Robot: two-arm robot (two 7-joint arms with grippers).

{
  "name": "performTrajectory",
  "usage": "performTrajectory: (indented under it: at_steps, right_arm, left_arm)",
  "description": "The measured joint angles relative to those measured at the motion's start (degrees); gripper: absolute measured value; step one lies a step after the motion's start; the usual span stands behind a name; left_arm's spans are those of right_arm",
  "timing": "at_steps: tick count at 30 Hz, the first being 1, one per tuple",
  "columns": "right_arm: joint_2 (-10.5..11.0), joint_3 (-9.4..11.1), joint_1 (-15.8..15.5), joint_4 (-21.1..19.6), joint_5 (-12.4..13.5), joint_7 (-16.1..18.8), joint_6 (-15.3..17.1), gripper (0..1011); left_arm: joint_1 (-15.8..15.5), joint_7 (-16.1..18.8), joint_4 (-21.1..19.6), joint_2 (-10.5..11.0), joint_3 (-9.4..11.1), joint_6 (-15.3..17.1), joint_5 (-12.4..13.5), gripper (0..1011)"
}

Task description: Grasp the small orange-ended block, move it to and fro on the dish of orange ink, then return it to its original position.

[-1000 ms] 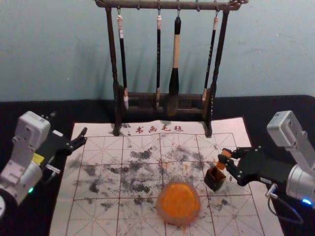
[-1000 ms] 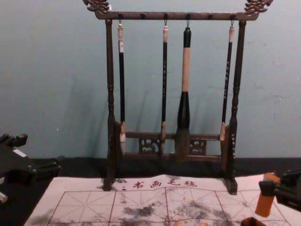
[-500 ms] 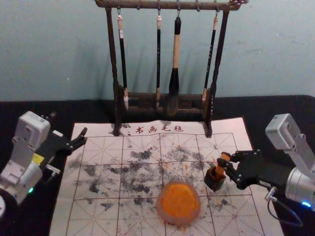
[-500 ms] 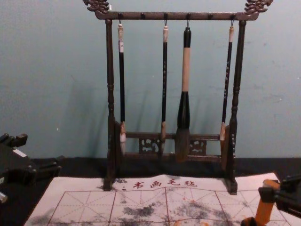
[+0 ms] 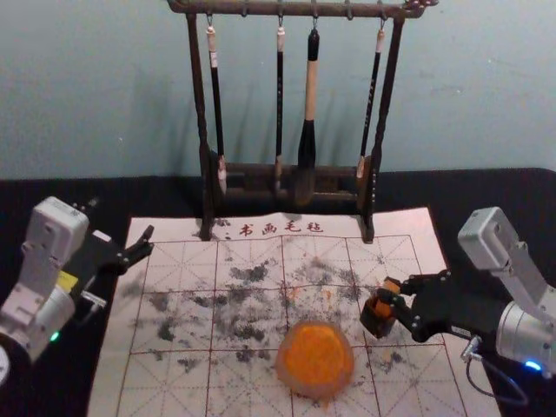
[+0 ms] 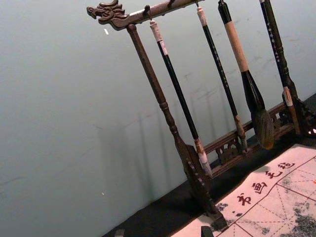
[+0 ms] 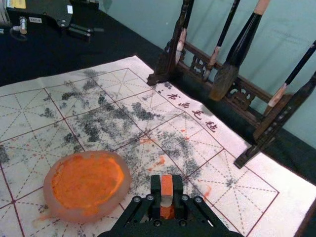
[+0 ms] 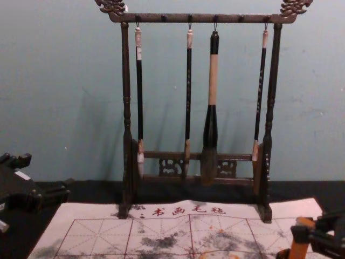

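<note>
near the orange ink dish (image 5: 283, 367), the right gripper (image 5: 389, 291) pinches the orange block (image 5: 382, 307), its lower end inside the dark box (image 5: 376, 326); by the mat's (image 5: 191, 404) left edge, the left gripper (image 5: 122, 219) is spread.

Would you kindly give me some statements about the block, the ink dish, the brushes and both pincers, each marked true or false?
1. The right pincer grips the orange-ended block. True.
2. The ink dish rests on the paper mat. True.
3. The block is touching the ink dish. False: it is at the small dark box, to the dish's right.
4. Four brushes hang from the rack. True.
5. The left pincer holds a brush. False: it is open and empty.
</note>
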Motion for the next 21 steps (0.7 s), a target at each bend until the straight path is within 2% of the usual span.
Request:
performTrajectory:
  at_steps: [21]
  right_arm:
    - [-1.5,-2.0,2.0,3.4,-0.8,0.8,0.3,101]
  left_arm:
    - [0.0,0.0,0.0,0.0,0.0,0.0,0.0,1001]
